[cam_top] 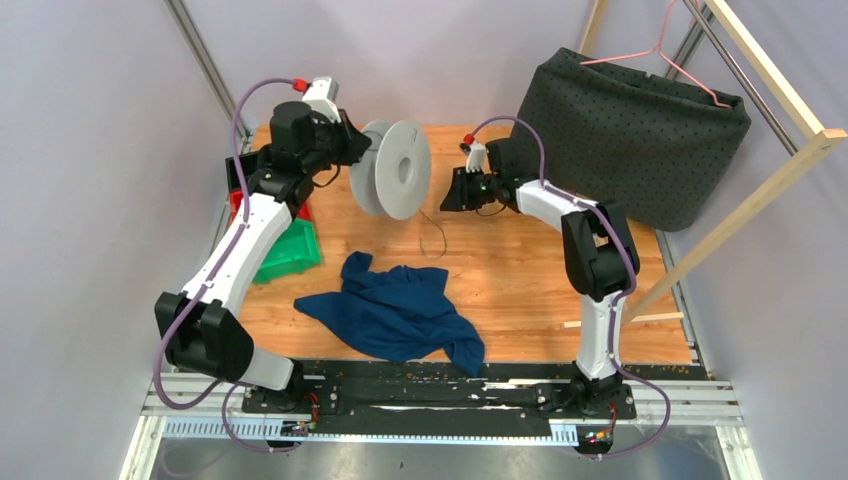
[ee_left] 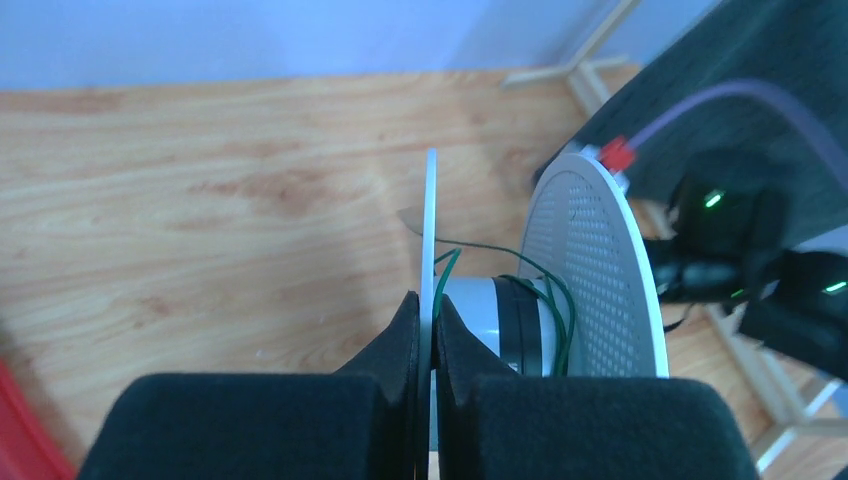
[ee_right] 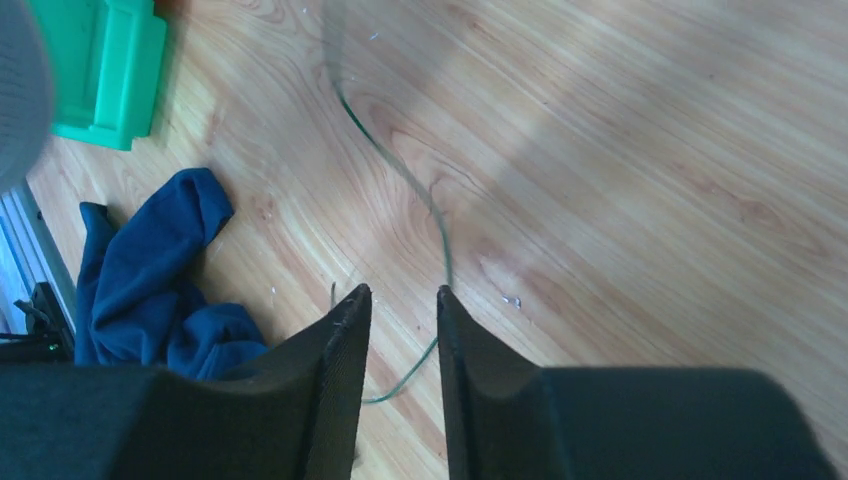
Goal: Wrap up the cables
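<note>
Pinched shut between the pads of the left gripper (ee_left: 428, 318): the thin left flange of the white spool (ee_left: 590, 250), gripped right at its edge. From the left wrist, seen edge-on, with the perforated right flange beyond and a pale hub between the two. Looped loosely round that hub, a few turns of thin dark green wire (ee_left: 556, 300).

Parted a little and gripping nothing: the fingers of the right gripper (ee_right: 400, 300), pointed down at the wooden table (ee_right: 650, 150). Below the gap, flat on the boards, the free length of wire (ee_right: 437, 215), curving in from the far side and bending back under the fingertips.

From overhead, spool (cam_top: 398, 170) held upright in the air over the far middle of the table (cam_top: 520, 280), left gripper (cam_top: 352, 140) on its left side, right gripper (cam_top: 452, 190) just to its right and apart from it. Trailing from the spool toward the near side, a hair-thin tail of wire (cam_top: 438, 235).

Further out: a crumpled blue cloth (cam_top: 400, 310) near the middle, a green bin (cam_top: 290, 250) at the left edge, a dark dotted fabric (cam_top: 640, 130) at the far right with a pink hanger (cam_top: 660, 50) on top.
</note>
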